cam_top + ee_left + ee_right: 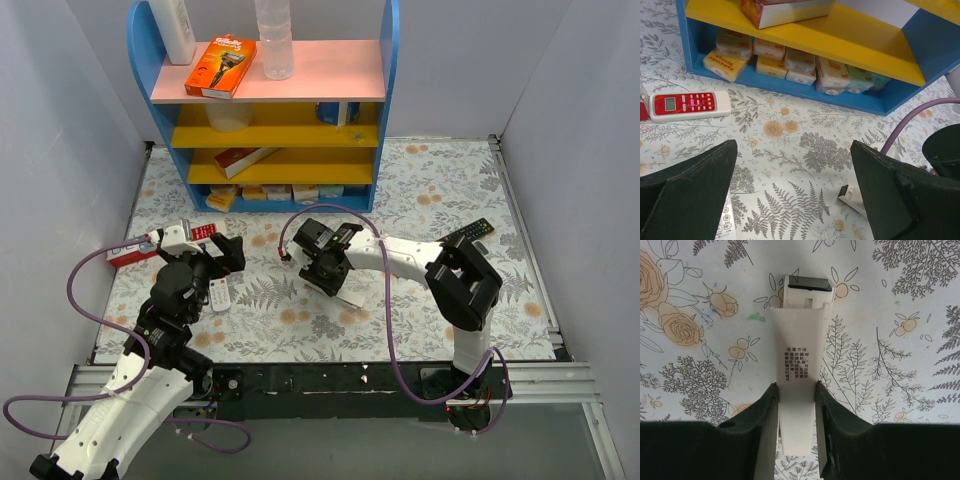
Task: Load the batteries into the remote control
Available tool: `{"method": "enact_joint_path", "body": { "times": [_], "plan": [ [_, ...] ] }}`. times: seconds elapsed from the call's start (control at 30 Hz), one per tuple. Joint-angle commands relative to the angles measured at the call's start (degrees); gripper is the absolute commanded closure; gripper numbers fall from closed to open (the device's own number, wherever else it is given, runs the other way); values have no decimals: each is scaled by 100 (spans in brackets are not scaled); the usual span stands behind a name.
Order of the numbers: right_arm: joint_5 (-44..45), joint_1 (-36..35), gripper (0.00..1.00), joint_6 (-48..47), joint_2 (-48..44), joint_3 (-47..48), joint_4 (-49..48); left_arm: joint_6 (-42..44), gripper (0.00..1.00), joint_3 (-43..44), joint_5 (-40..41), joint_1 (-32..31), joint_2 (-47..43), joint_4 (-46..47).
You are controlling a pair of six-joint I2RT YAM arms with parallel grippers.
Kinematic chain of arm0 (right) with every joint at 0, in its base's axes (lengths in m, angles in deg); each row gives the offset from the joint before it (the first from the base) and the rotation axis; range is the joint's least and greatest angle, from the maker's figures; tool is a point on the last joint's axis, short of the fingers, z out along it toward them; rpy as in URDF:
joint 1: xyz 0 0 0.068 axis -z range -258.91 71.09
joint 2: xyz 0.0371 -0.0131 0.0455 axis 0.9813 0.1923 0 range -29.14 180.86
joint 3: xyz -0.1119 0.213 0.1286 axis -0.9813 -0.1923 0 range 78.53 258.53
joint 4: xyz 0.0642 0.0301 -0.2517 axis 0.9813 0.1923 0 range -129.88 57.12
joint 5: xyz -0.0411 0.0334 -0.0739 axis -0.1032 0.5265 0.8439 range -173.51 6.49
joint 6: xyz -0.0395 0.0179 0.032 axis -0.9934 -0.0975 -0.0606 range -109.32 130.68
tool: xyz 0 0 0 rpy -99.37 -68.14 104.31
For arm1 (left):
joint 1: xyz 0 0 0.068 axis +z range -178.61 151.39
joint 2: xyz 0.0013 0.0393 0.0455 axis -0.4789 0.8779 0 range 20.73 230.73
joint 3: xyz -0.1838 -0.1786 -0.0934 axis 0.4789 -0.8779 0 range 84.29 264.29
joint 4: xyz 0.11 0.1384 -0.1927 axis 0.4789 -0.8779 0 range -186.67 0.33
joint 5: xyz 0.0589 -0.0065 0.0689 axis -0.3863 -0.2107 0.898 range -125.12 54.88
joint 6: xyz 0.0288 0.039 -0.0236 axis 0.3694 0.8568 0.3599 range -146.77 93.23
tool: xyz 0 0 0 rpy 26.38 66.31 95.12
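White remote control (Chinese print) in right gripper.

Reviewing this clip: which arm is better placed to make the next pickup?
Left. The left end effector hangs wide open and empty above the table. The right end effector is occupied, clamped on the slim white remote, so it cannot pick up anything else without letting go.
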Motion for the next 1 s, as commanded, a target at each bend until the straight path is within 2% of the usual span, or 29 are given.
{"method": "enact_joint_path", "body": {
  "times": [0.0,0.97],
  "plan": [
    [-94,39,65,55,43,166,83,-2,2,-11,-83,4,30,-36],
    [-156,48,53,309,104,271,197,-2,2,-2,-154,13,135,-9]
  ]
}}
